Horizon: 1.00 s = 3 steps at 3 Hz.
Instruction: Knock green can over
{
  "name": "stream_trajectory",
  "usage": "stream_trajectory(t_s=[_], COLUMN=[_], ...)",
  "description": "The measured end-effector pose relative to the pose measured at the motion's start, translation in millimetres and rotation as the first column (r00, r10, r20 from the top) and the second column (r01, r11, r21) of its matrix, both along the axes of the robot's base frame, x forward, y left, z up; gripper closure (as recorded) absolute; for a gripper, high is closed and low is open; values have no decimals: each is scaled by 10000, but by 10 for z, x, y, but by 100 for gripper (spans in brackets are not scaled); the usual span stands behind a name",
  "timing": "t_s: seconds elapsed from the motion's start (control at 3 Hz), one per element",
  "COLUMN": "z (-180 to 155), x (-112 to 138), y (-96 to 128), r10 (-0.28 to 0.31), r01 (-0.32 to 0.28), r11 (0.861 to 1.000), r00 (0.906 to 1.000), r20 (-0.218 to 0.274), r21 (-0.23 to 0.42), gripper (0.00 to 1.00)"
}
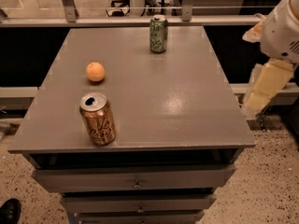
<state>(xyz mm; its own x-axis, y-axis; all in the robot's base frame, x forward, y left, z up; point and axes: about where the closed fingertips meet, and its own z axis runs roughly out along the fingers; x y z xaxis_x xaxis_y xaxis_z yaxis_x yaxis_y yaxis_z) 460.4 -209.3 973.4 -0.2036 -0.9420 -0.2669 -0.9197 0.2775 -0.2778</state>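
The green can (159, 34) stands upright at the far edge of the grey table top (177, 101), mottled green with a silver top. My arm's white body (280, 29) comes in at the right edge of the view. The gripper (262, 88) shows as a pale cream part hanging below it, off the table's right side and about level with the table's middle. It is well right of and nearer than the green can, touching nothing.
A gold-brown can with cursive lettering (98, 119) stands upright near the front left corner. An orange ball (95, 72) lies on the left side. Drawers (135, 183) sit under the top. A rail and glass wall (140, 20) run behind the table.
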Motion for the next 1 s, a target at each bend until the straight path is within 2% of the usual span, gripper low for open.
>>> stream_trajectory(t_s=[0.33,0.67,1.0], z=[-133,-162,-166], x=[699,1353,1867], y=[212,444,657], r10=[79,18,-346], r01=[-219,-591,-801], r11=[9863,9467,8917], r00=[9963,9840,9693], r20=[861,1784,2436], r21=[1638,3166,4455], gripper=[0,0,0])
